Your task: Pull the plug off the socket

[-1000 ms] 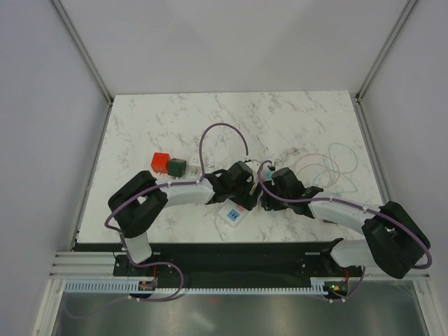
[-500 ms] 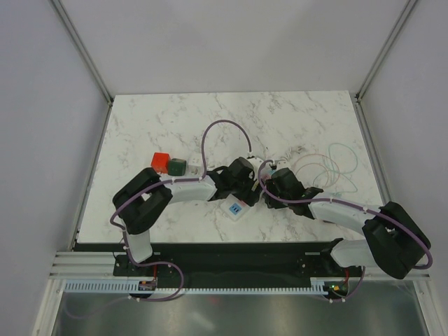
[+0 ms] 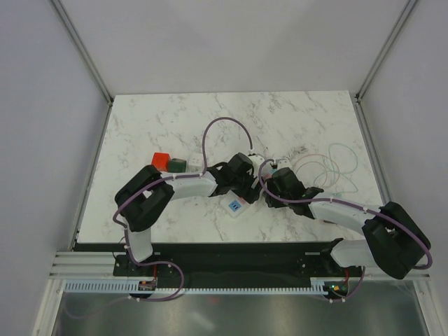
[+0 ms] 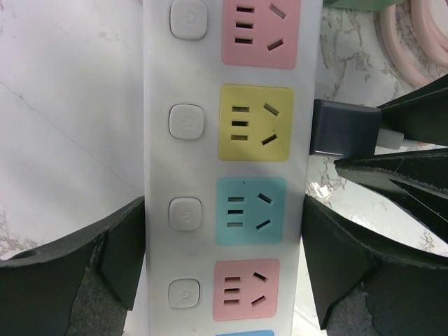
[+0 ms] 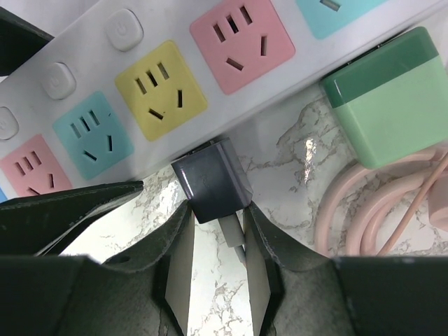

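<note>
The socket is a long white strip with pink, yellow, teal and blue outlet squares; every outlet in view is bare. My left gripper straddles it across its width, with a finger pressed to each long side. A dark grey plug with a white cable stub lies on the table against the strip's side, level with the yellow outlet; it also shows in the left wrist view. My right gripper is closed on the plug's rear end. From above, both grippers meet over the strip.
A mint-green adapter sits against the strip's side, past the plug. Coiled pink and pale cables lie to the right. A red cube and a dark green cube stand beyond the left arm. Walls enclose the marble table.
My left gripper has moved away from the bases, and the strip's near end has shifted with it. The right gripper has edged slightly farther in.
</note>
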`<state>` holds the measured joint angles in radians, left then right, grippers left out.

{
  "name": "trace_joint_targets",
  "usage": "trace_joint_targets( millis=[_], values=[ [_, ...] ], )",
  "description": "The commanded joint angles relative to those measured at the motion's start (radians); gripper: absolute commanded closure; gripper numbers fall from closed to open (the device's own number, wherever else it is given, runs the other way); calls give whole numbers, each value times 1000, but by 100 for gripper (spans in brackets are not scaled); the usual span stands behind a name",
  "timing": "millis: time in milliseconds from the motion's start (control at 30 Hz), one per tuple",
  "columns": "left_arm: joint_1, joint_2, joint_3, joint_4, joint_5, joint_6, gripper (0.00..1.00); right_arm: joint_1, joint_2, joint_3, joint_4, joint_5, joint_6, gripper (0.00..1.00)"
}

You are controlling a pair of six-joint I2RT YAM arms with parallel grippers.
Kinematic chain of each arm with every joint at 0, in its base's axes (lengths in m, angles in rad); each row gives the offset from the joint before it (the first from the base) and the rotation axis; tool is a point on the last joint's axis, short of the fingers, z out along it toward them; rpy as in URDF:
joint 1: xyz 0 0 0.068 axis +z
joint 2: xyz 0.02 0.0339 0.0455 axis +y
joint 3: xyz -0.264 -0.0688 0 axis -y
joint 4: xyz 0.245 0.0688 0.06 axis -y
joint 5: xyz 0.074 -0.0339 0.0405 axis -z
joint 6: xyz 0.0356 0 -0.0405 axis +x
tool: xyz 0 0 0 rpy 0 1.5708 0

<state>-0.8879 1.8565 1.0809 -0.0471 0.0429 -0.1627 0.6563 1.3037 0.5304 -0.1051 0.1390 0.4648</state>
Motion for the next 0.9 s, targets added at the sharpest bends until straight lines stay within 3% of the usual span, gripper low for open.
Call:
trace_joint_targets(
  millis=[0,233,533,767,833,867],
  values=[
    [52,66,34,-45,-155,3,98,2,-20,-30,-80,-16,55,100],
    [63,79,56,-73,-201,-12,98,2,-63,-32,-113,-35,66,100],
    [87,63,120,-122,-163,-3,98,5,-179,-55,-143,16,106,100],
    [93,44,97,-88,-55,-8,98,5,-104,-35,-100,-13,63,100],
    [92,43,91,-77,-48,-8,98,5,-90,-11,-93,-3,54,96],
    [90,43,86,-77,-23,-8,98,5,-87,-1,-93,1,43,87]
  ],
)
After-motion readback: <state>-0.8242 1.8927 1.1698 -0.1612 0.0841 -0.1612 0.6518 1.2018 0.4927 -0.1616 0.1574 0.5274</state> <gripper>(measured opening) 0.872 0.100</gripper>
